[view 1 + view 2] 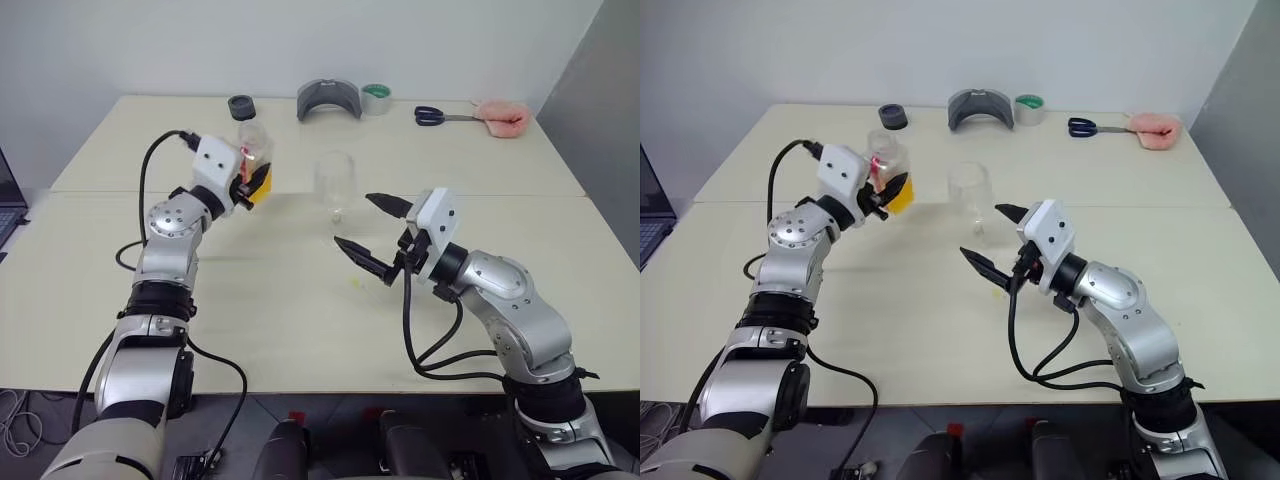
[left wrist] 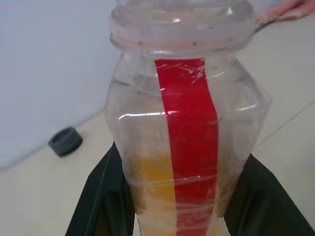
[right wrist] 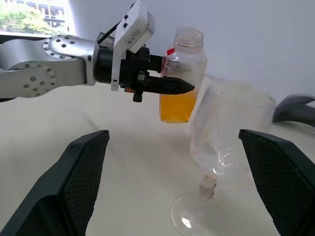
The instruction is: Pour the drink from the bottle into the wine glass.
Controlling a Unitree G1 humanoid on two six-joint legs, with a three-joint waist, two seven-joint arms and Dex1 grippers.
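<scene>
Head cams look down; wrist cams close (share bottle (image 3: pixel 183 73)).

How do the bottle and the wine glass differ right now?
The bottle is lifted off the table, gripped by the left claw; the wine glass stands on the table, untouched. The bottle holds orange drink in its lower part; the wine glass is empty. The bottle carries a red stripe; the wine glass is plain. Both are clear and open-topped.

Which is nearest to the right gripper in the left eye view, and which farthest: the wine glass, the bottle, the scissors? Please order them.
From the right gripper, whose fingers are open:
1. The wine glass, just beyond it at mid-table.
2. The bottle, further left, held by the left gripper.
3. The scissors, at the table's far edge, toward the right.
</scene>
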